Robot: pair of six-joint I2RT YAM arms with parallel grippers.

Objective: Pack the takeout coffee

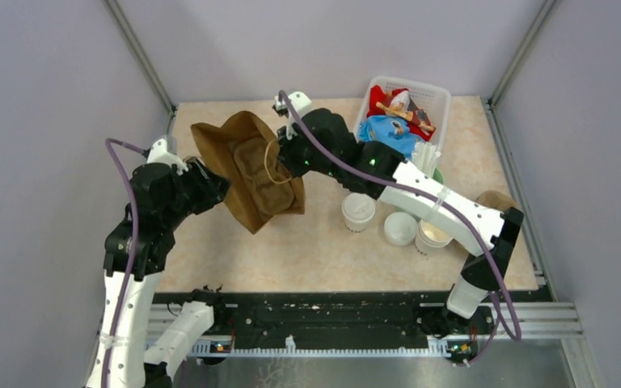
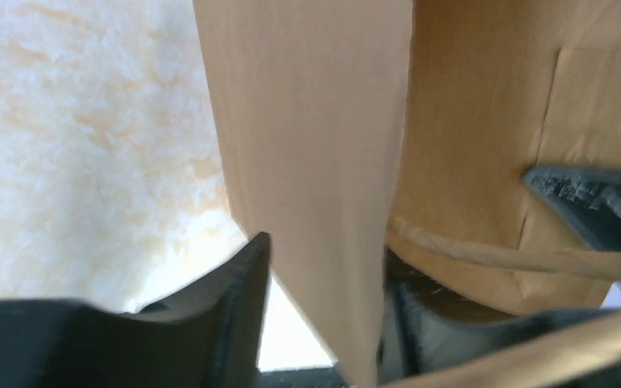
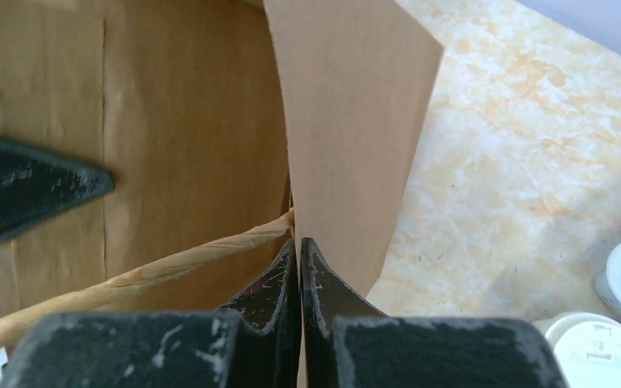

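While your right gripper [image 3: 299,246] is pinched tight on the paper bag's [image 1: 247,166] rim beside its twisted handle [image 3: 170,267], the left gripper [image 2: 323,252] stands part open astride the opposite wall, one finger clear of the paper. The lidded takeout coffee [image 1: 358,212] sits mid-table [image 1: 291,255], near the bag. Expect it to be light, crushable and sloshy: grip mid-wall, gently, upright.
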